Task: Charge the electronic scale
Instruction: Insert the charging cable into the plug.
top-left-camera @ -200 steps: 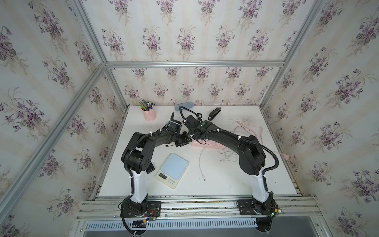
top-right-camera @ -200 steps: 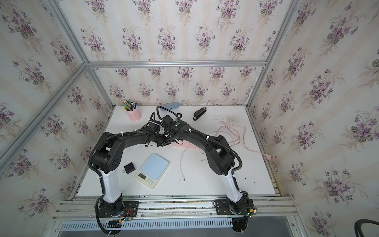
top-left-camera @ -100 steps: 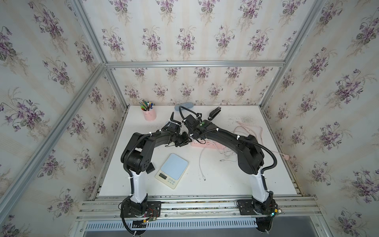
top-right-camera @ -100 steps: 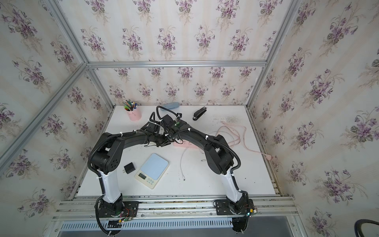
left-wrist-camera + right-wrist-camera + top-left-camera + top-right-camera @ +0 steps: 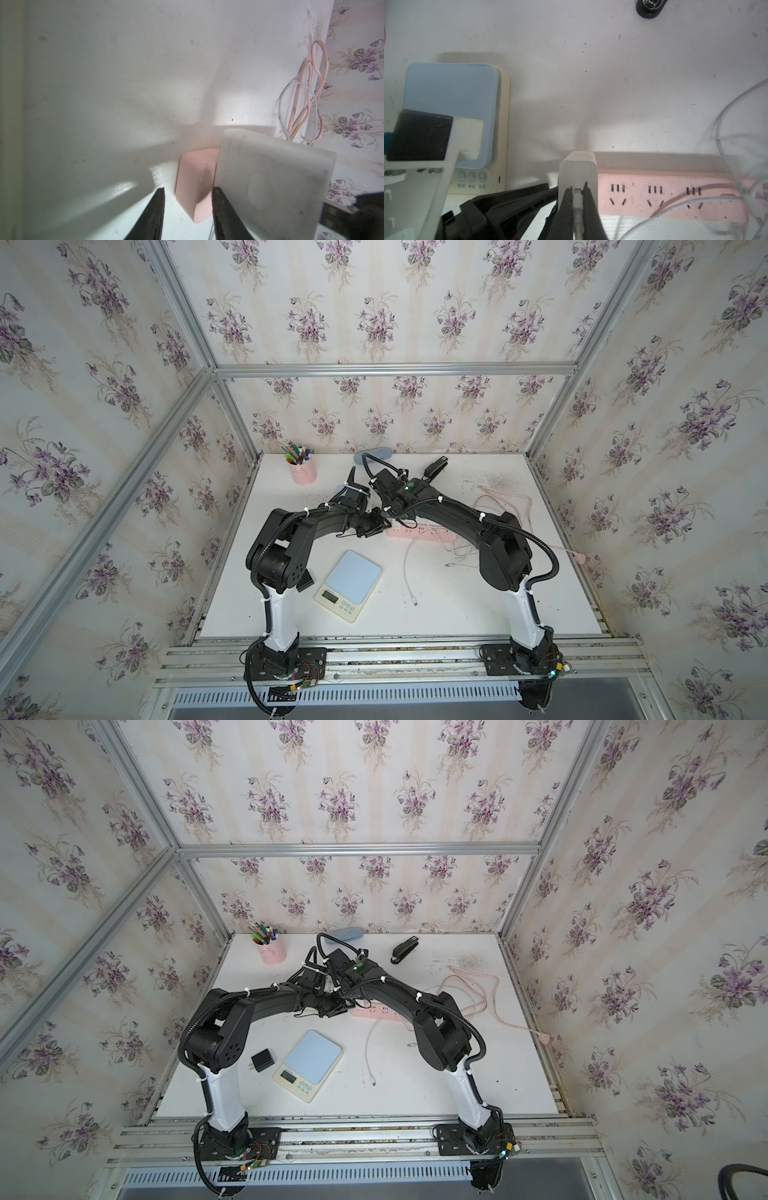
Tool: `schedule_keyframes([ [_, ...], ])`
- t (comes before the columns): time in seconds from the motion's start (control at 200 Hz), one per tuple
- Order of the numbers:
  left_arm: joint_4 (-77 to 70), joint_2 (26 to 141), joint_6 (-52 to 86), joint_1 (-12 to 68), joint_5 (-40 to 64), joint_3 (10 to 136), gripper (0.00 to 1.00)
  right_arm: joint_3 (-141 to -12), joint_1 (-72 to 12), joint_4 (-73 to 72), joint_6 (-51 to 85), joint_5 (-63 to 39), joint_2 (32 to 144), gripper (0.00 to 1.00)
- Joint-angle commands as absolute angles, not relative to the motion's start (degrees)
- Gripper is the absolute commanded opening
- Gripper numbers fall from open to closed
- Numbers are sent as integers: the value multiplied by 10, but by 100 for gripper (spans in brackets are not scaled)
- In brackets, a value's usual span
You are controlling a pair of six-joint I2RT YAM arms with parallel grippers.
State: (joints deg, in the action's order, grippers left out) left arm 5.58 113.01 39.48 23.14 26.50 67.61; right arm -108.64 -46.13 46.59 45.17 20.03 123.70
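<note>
Scale point(image 5: 349, 585) lies on open table point(image 5: 457, 614) near the front edge, long axis diagonal, display frontward. Right gripper point(image 5: 577, 188) pinches cable point(image 5: 577, 200) at charger point(image 5: 578, 168) on strip point(image 5: 675, 195); left gripper point(image 5: 188, 189) has jaws apart astride strip's end, perhaps touching.

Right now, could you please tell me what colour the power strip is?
Pink; the power strip shows best in the right wrist view.

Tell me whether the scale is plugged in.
Not plugged in. The scale shows an empty side port in the right wrist view, and the white cable's loose end lies on the table, apart from it.
</note>
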Motion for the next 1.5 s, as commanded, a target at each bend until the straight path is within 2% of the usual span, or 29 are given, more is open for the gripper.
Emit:
schedule_keyframes([
  [0.0, 52, 1134, 378, 234, 259, 682, 40, -1119, -457, 517, 452, 162, 1254, 0],
  [0.599, 47, 1141, 363, 239, 250, 672, 40, -1185, -446, 606, 420, 100, 1307, 0],
  [0.859, 48, 1133, 360, 239, 245, 668, 41, -1124, -446, 570, 424, 77, 1281, 0],
  [1.029, 53, 1118, 349, 238, 236, 668, 42, -1167, -446, 534, 418, 93, 1247, 30],
  [1.124, 62, 1106, 342, 237, 228, 668, 43, -1209, -446, 535, 410, 96, 1240, 41],
  [1.234, 77, 1084, 326, 234, 213, 669, 43, -1212, -446, 520, 405, 78, 1217, 46],
  [1.494, 118, 996, 254, 239, 156, 668, 43, -1122, -446, 445, 366, 15, 1119, 43],
])
